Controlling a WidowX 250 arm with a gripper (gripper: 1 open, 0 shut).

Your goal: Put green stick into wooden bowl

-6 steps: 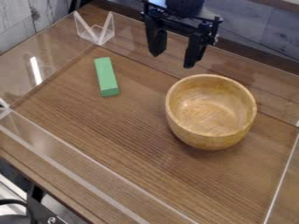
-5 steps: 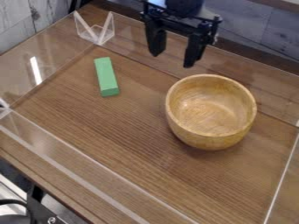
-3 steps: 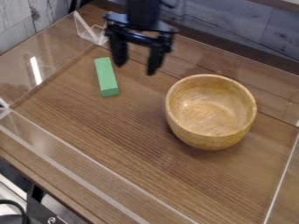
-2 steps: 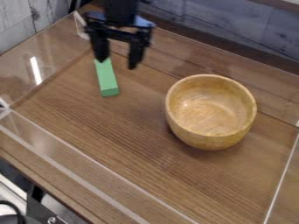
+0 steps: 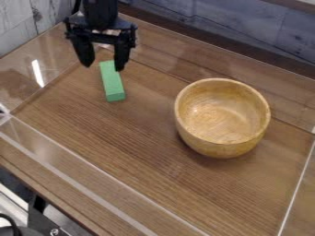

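The green stick (image 5: 113,84) lies flat on the wooden table at the left, its far end partly behind my fingers. My gripper (image 5: 105,61) hangs pointing down just over that far end, open, with one black finger on each side and nothing held. The wooden bowl (image 5: 223,115) stands empty at the right, well apart from the stick and the gripper.
A clear plastic wall (image 5: 50,138) runs around the table (image 5: 123,147), with a low front edge and a folded clear piece at the back left. A grey wall lies behind the table.
My gripper has travelled left from above the bowl's far side to over the stick's far end, sinking a little and rolling. It stayed open. Stick and bowl have not moved.
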